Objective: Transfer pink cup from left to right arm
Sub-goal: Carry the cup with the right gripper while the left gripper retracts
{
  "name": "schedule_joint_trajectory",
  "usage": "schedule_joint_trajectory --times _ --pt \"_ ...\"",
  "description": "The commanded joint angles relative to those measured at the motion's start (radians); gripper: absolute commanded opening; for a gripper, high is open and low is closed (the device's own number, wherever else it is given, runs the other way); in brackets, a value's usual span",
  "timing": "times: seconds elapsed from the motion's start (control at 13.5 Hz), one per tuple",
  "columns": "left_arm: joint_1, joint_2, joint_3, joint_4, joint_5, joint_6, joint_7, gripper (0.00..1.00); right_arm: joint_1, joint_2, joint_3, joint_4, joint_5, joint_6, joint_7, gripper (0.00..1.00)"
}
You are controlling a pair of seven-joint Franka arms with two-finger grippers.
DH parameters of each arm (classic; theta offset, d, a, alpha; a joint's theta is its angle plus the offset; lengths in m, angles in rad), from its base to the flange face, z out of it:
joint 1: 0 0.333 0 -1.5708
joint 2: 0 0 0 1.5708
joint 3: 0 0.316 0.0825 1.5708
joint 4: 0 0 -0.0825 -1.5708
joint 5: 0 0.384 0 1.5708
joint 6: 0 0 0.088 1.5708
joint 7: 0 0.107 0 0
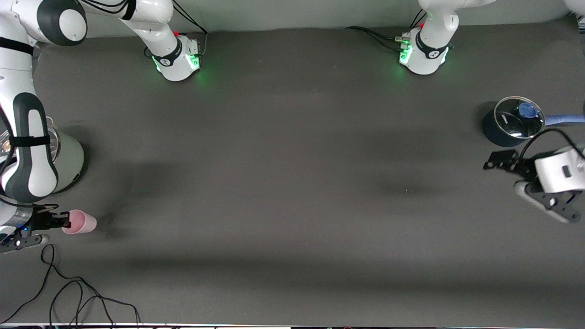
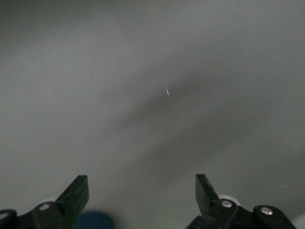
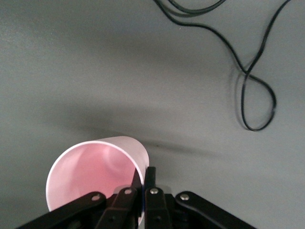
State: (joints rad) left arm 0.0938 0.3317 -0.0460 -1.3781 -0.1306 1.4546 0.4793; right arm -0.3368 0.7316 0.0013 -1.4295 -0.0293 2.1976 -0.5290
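The pink cup (image 1: 80, 222) hangs on its side over the table at the right arm's end, mouth toward the wrist. My right gripper (image 1: 65, 222) is shut on its rim. In the right wrist view, one finger sits inside the cup (image 3: 90, 171) and the other outside, so the right gripper (image 3: 146, 175) pinches the wall. My left gripper (image 1: 502, 176) hovers over the table at the left arm's end, next to a dark pot, apart from the cup. In the left wrist view the left gripper (image 2: 141, 188) stands open with only bare table between its fingers (image 2: 77, 191).
A dark pot with a glass lid (image 1: 518, 121) and a blue handle (image 1: 564, 119) stands at the left arm's end. A pale pot (image 1: 69, 157) sits partly hidden by the right arm. Black cables (image 1: 68, 292) lie near the table's front edge, also seen as cables (image 3: 252, 81).
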Motion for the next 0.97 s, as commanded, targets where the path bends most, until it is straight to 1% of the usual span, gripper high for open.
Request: schedule_joint_trajectory --times 0.0,0.15,0.22,0.3,0.45,0.52,0.59,0.67,0.74,0.82,0.89 --pt "-0.008 -0.086 0.003 -0.042 0.022 -0.109 -0.142 1.0 0.007 0.009 0.016 -0.005 0.039 0.025 -0.022 0.0" --pt "-0.031 -0.172 -0.008 -0.123 0.067 -0.106 -0.3 1.0 0.008 0.017 0.016 -0.003 0.086 0.037 -0.026 0.0" --pt "-0.066 -0.201 -0.009 -0.163 0.091 -0.096 -0.327 1.0 0.009 0.025 0.016 -0.005 0.091 0.057 -0.028 0.0" --pt "-0.09 -0.233 -0.011 -0.198 0.133 -0.064 -0.33 1.0 0.009 0.032 0.017 -0.005 0.092 0.062 -0.04 0.0" --pt "-0.129 -0.299 -0.012 -0.306 0.147 0.054 -0.34 1.0 0.009 0.044 0.017 -0.005 0.12 0.085 -0.049 0.0" --pt "-0.141 -0.313 -0.012 -0.323 0.149 0.106 -0.34 1.0 0.009 0.051 0.017 -0.005 0.12 0.09 -0.052 0.0" --pt "-0.155 -0.31 -0.012 -0.319 0.158 0.139 -0.34 1.0 0.009 0.052 0.017 -0.005 0.12 0.09 -0.052 0.0" --pt "-0.158 -0.309 -0.014 -0.308 0.192 0.165 -0.337 1.0 0.007 0.052 0.017 -0.005 0.12 0.09 -0.058 0.22" --pt "-0.16 -0.303 -0.015 -0.299 0.212 0.174 -0.324 1.0 0.008 0.052 0.017 -0.003 0.12 0.09 -0.066 0.6" --pt "-0.158 -0.299 -0.015 -0.297 0.212 0.174 -0.324 1.0 0.009 0.052 0.017 -0.003 0.12 0.09 -0.066 0.76" --pt "-0.16 -0.299 -0.015 -0.297 0.212 0.173 -0.324 1.0 0.009 0.052 0.017 -0.003 0.12 0.09 -0.066 0.88"
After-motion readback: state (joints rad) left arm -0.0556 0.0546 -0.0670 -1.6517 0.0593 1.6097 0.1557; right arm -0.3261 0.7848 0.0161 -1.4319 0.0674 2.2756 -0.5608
